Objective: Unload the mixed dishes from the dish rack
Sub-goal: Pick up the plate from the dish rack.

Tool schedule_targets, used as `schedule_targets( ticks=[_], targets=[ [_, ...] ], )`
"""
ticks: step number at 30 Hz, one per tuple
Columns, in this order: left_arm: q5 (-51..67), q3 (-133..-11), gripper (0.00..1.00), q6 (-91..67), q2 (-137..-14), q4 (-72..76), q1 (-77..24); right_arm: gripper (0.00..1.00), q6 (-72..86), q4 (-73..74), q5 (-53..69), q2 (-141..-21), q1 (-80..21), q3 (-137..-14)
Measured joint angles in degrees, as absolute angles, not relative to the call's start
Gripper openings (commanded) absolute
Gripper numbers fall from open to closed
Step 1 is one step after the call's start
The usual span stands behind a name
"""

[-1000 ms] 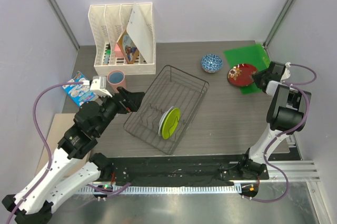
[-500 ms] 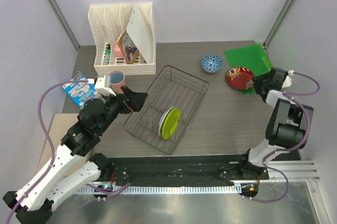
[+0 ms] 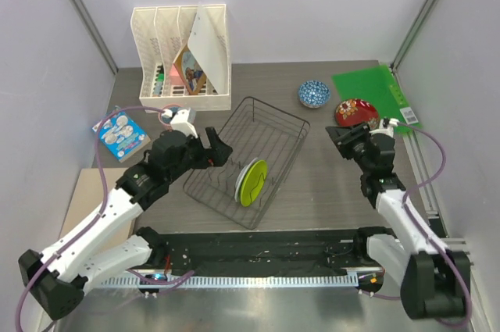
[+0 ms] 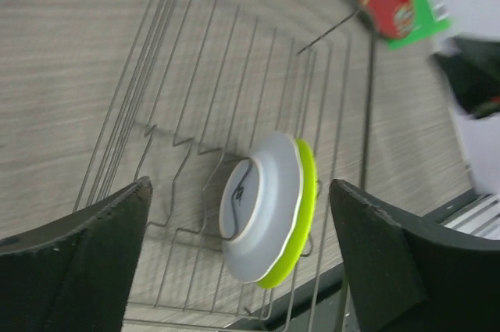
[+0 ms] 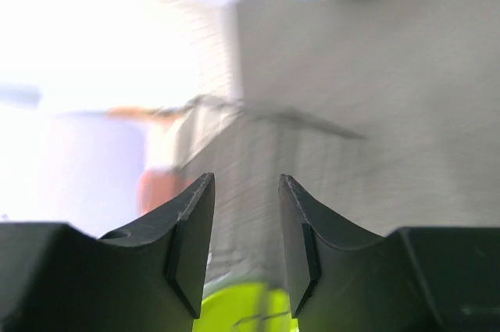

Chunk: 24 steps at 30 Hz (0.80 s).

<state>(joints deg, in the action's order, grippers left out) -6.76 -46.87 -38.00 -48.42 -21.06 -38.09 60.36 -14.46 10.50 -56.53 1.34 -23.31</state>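
The dish rack (image 3: pixel 248 162) is sitting in the middle of the counter, turned a bit crooked. Two dishes are standing on their edges at its near end: a white plate (image 4: pixel 258 207) leaning right against a green plate (image 4: pixel 306 219).

The left gripper (image 3: pixel 220 147) is hovering over the rack's left side. Its fingers are spread very wide and are holding nothing. The right gripper (image 3: pixel 337 141) is pointing at the rack from the right side, with its fingers only a little apart and nothing between them.

I am thinking the plates could cause trouble. They are touching, so a grab might catch both, and one could slip out and drop. A finger could also hit the wires and push the rack. Both arms are near the rack, so they could bump.

The left wrist view is showing clearly that there are two plates. The top view is showing both arms and the red plate (image 3: pixel 353 111) near the far right corner. The right wrist view is too blurry to help much.
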Motion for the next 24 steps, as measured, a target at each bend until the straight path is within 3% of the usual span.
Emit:
schedule_targets(
  ticks=[3, 4, 6, 15, 24],
  targets=[
    [-6.7, -48.0, 0.69, -36.6, -52.5, -22.6, -39.9, 0.44, 57.1, -14.5, 10.8, -47.0, -5.8, -24.9],
    [-7.1, -48.1, 0.58, -35.9, -53.0, -22.9, -41.3, 0.43, 56.0, -14.4, 10.8, -44.4, -7.2, -25.9],
    [-8.8, -48.4, 0.48, -34.5, -53.5, -23.2, -45.5, 0.43, 54.6, -14.3, 10.8, -41.6, -8.1, -27.2],
    [-21.6, -55.0, 0.54, -30.9, -62.2, -24.4, -64.7, 0.43, 53.0, -11.5, 12.8, -40.9, -8.2, -23.9],
    [-29.2, -54.9, 0.54, -32.2, -68.0, -26.2, -67.8, 0.43, 52.2, -10.6, 13.8, -41.7, -8.2, -21.6]
  ],
)
